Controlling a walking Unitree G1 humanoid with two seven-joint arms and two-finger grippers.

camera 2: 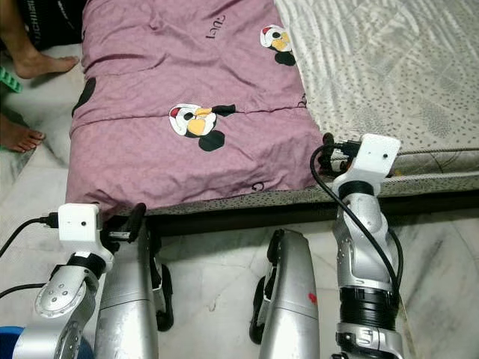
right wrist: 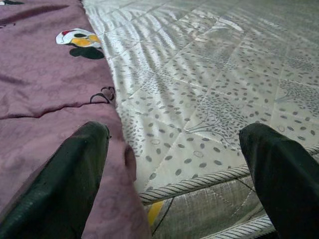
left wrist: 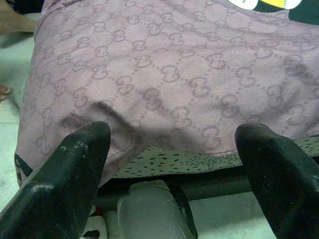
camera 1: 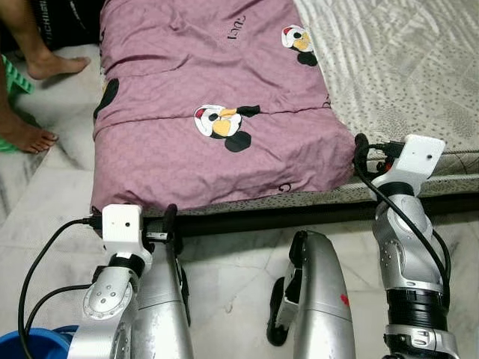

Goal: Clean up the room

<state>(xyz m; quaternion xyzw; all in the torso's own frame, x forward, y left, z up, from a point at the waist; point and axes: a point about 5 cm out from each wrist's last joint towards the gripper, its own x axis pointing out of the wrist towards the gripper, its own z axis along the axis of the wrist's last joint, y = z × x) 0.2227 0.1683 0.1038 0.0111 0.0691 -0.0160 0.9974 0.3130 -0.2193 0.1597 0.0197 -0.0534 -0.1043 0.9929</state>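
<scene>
A purple blanket (camera 1: 209, 90) printed with cartoon mice lies folded over the left part of a grey patterned mattress (camera 1: 404, 67). Its front edge hangs over the mattress side. My left gripper (left wrist: 173, 132) is open, low in front of the blanket's front left edge, with its fingers (camera 1: 171, 217) just short of the cloth. My right gripper (right wrist: 175, 130) is open at the blanket's front right corner (camera 1: 340, 161), where blanket meets bare mattress. One right finger (right wrist: 75, 169) rests against the purple cloth, and the other is over the mattress edge.
A person's bare feet (camera 1: 52, 66) stand on the marble floor (camera 1: 45, 202) left of the bed. A blue bucket rim (camera 1: 34, 344) is at my lower left. The dark bed frame (camera 1: 299, 213) runs across in front of my legs (camera 1: 322, 299).
</scene>
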